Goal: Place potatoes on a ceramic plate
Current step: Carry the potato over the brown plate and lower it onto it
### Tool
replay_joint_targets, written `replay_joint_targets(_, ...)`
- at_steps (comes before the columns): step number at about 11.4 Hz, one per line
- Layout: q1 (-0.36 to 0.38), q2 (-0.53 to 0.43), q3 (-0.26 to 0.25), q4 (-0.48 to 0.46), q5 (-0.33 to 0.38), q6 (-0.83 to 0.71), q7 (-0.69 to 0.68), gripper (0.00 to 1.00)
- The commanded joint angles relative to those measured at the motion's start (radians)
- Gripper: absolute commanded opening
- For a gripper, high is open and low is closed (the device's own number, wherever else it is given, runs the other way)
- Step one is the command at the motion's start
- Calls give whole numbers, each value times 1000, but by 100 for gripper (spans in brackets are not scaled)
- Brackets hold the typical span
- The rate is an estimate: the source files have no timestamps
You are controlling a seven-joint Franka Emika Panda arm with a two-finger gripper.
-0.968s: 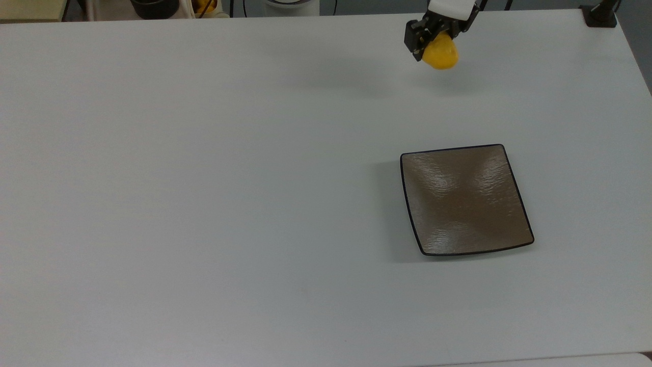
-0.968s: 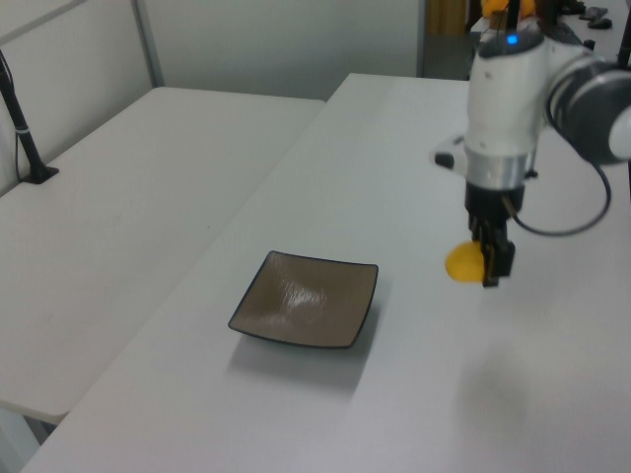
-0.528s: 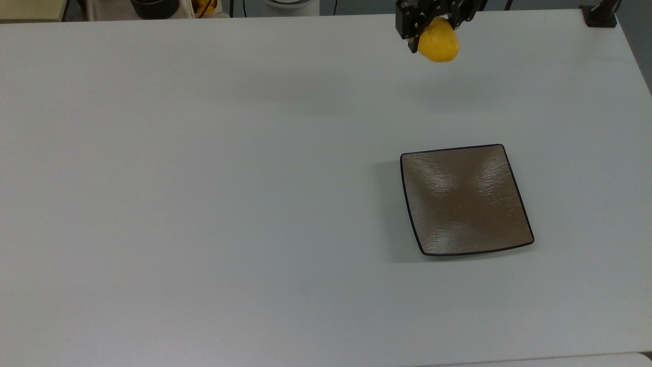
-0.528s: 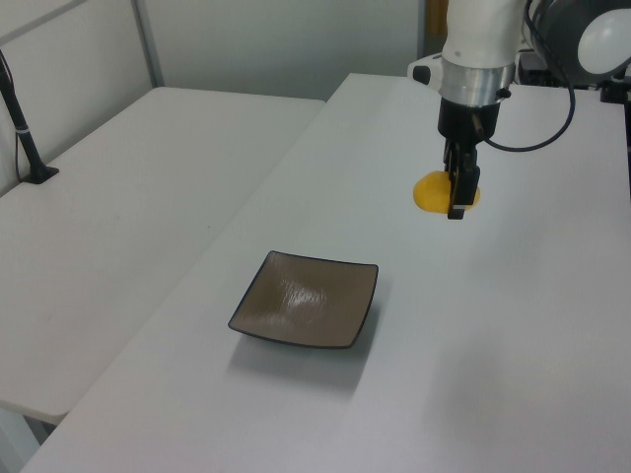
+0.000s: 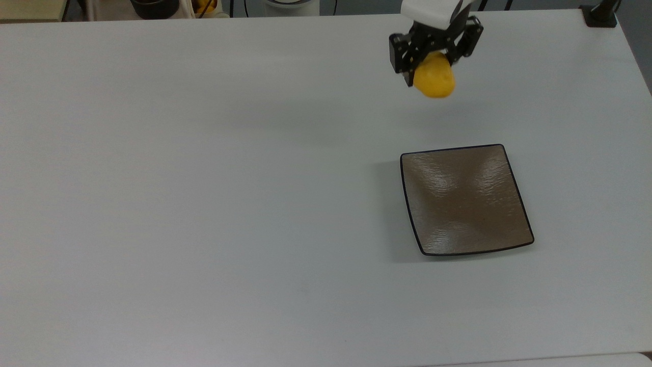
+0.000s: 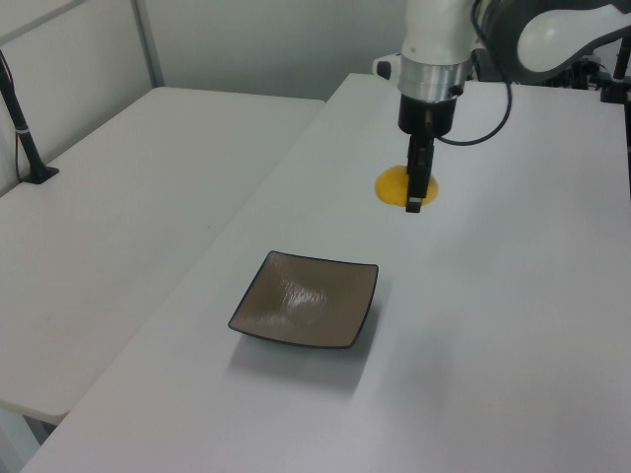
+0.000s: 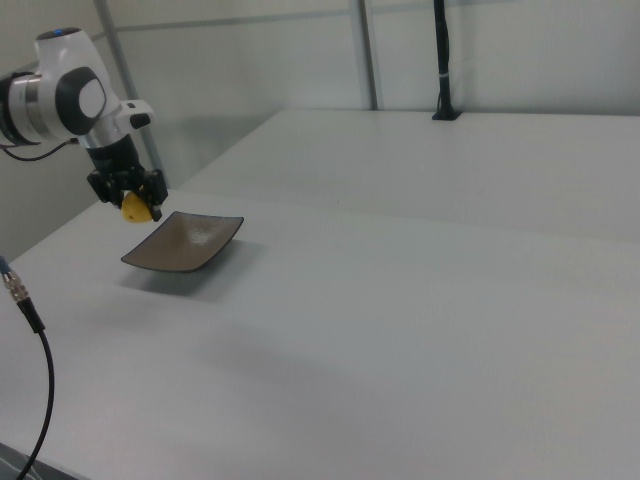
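Your gripper (image 5: 432, 65) fingers are clenching the potato (image 5: 434, 77), hanging above the table (image 5: 204, 178), apart from the ceramic plate (image 5: 464, 201).

Bare worktop (image 5: 204, 178) lies between the raised hand (image 5: 430, 61) and the ceramic plate (image 5: 464, 199); the plate's surface is unoccupied.

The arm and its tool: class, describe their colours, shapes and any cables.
The arm has glossy white rounded segments with grey joints. A thin black cable loops beside its wrist. The tool is black and blocky, with two narrow black fingers beneath a white collar.
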Motion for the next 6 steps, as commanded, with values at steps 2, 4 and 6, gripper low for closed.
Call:
replay_joint_targets(2, 42, 170, -41, 79, -22, 263, 103, 10)
replay_joint_targets(4, 44, 230, -50, 79, -20, 390, 105, 11)
replay_joint_targets(6, 68, 288, -70, 79, -22, 521, 105, 11)
